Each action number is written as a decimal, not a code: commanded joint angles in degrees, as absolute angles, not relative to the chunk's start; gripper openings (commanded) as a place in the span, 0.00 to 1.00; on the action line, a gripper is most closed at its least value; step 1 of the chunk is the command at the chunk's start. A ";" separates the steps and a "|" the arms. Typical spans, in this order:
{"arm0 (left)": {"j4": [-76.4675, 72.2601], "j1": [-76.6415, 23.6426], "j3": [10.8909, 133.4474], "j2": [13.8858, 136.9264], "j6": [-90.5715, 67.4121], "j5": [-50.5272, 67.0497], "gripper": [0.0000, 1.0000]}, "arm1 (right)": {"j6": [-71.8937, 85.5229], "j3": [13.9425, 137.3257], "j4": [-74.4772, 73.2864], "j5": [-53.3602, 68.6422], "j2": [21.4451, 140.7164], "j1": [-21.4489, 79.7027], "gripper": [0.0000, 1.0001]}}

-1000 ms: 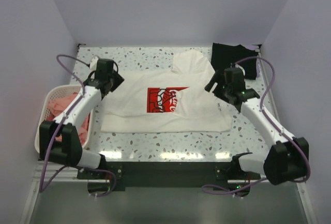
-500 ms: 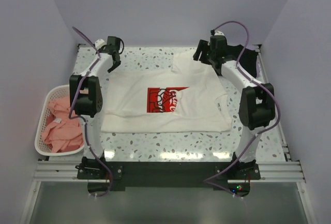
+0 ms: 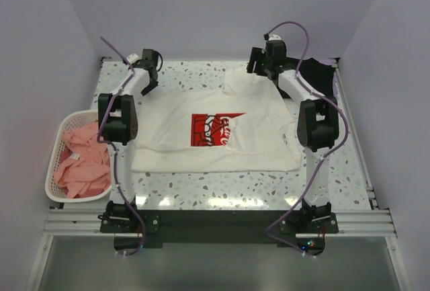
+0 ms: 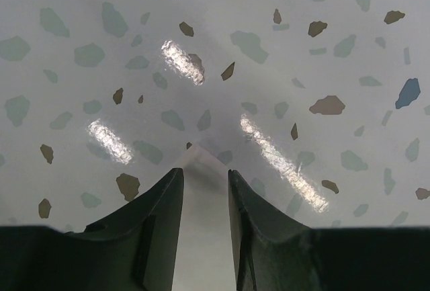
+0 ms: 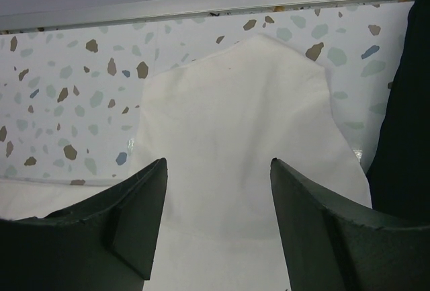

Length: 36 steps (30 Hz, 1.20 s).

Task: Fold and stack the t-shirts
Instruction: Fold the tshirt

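Note:
The white t-shirt (image 3: pixel 201 150) with a red-and-white chest print lies spread flat mid-table, one part (image 5: pixel 235 103) sticking out toward the back wall. My left gripper (image 3: pixel 146 91) (image 4: pixel 205 171) is at the shirt's far left corner. Its fingers stand partly open, and the white corner (image 4: pixel 201 237) lies flat between them. My right gripper (image 3: pixel 255 70) (image 5: pixel 218 160) hovers partly open over the shirt's far part. The black t-shirt (image 3: pixel 322 79) (image 5: pixel 403 136) lies at the back right. Salmon-pink t-shirts (image 3: pixel 80 163) fill the basket.
A white lattice basket (image 3: pixel 52 170) stands off the table's left edge. The back wall's metal strip (image 5: pixel 201 5) runs just beyond the shirt. Both arms stretch along the shirt's left and right sides.
Both arms have reached from beside the shirt's middle to its far corners. Both grippers have narrowed somewhat. The shirt has not moved.

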<state>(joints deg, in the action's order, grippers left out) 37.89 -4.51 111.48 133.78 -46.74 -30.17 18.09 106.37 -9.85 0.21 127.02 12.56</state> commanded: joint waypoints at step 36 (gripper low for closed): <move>32.87 -3.60 111.01 133.07 -44.82 -27.07 0.06 | 14.59 126.65 -14.50 -1.06 144.23 6.68 0.62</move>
